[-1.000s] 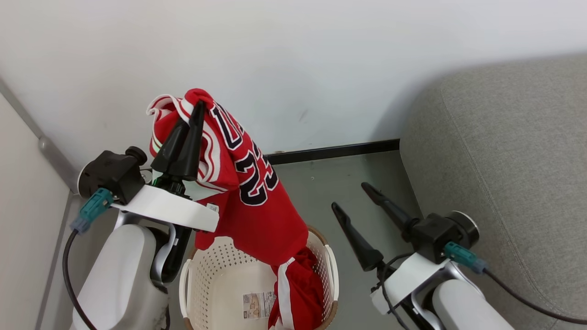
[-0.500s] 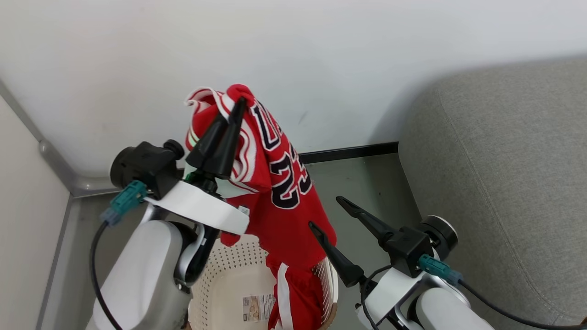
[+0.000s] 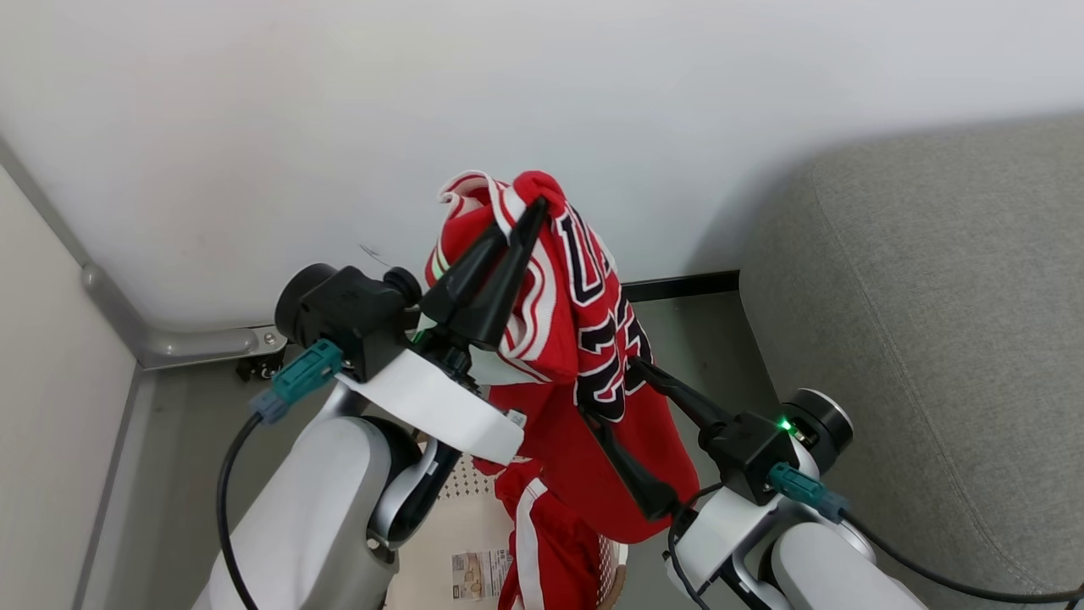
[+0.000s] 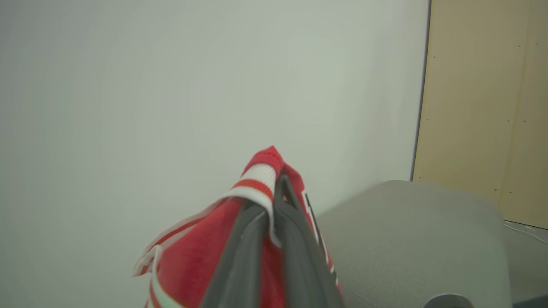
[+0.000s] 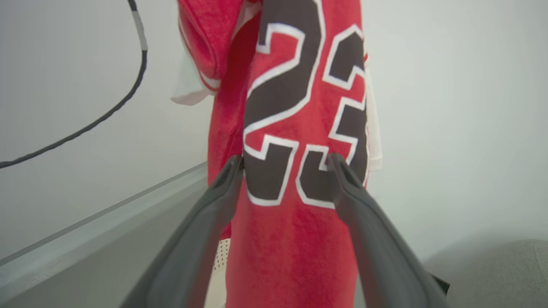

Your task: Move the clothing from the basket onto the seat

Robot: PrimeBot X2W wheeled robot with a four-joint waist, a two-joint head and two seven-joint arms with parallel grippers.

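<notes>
While left tool (image 3: pixel 535 206) pinches jersey (image 5: pixel 291 244) aloft — right tool (image 5: pixel 285 159) wide open, jersey between fingers (image 5: pixel 364 214).

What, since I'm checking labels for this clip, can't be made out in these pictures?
Basket: head view, mostly behind the left arm and jersey, cut by the bottom edge.
Shorts: head view, lower part cut off.
Sticker: print too small.
Right gripper: right wrist view, whether its open fingers touch the jersey.

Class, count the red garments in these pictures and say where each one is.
2. The jersey hangs from the shut left pincer. The shorts lie in the basket, partly behind the jersey. Others might be hidden beneath them.
</notes>
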